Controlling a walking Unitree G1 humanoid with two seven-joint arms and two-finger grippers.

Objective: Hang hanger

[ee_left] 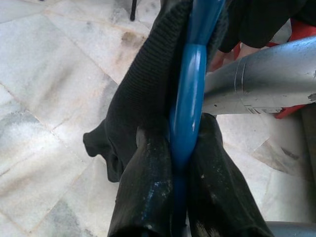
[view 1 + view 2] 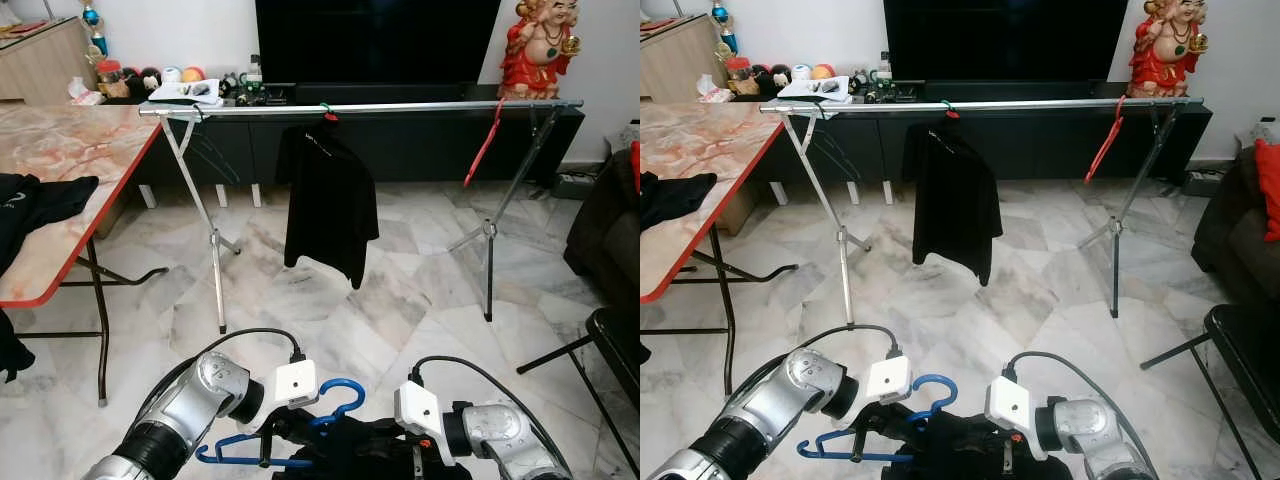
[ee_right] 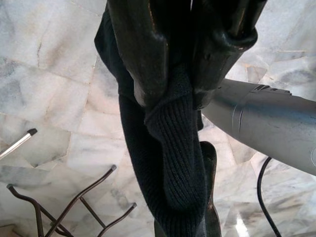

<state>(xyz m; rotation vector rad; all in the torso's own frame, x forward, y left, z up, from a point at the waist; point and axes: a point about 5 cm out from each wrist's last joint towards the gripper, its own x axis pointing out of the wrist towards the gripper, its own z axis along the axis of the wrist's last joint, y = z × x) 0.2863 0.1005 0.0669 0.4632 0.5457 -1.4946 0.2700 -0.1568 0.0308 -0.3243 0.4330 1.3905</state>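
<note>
A blue hanger (image 2: pixel 345 383) sits low in front of me, its hook pointing up and its bar (image 1: pixel 190 84) running through a black knitted garment (image 2: pixel 360 445). My left gripper (image 1: pixel 180 128) is shut on the hanger's blue bar, with the garment's collar around it. My right gripper (image 3: pixel 180 94) is shut on a ribbed fold of the same garment (image 3: pixel 173 163), just right of the left one. Ahead stands a metal clothes rack with a horizontal rail (image 2: pixel 400 106). A black shirt (image 2: pixel 325 200) hangs from it near the middle, and an empty red hanger (image 2: pixel 487 140) hangs toward its right end.
A marble-topped folding table (image 2: pixel 60 170) with dark clothes on it stands at my left. A black chair (image 2: pixel 615 340) and a dark sofa (image 2: pixel 605 220) are at the right. Behind the rack is a low TV cabinet (image 2: pixel 420 140) with a red statue (image 2: pixel 540 45). Marble floor lies between me and the rack.
</note>
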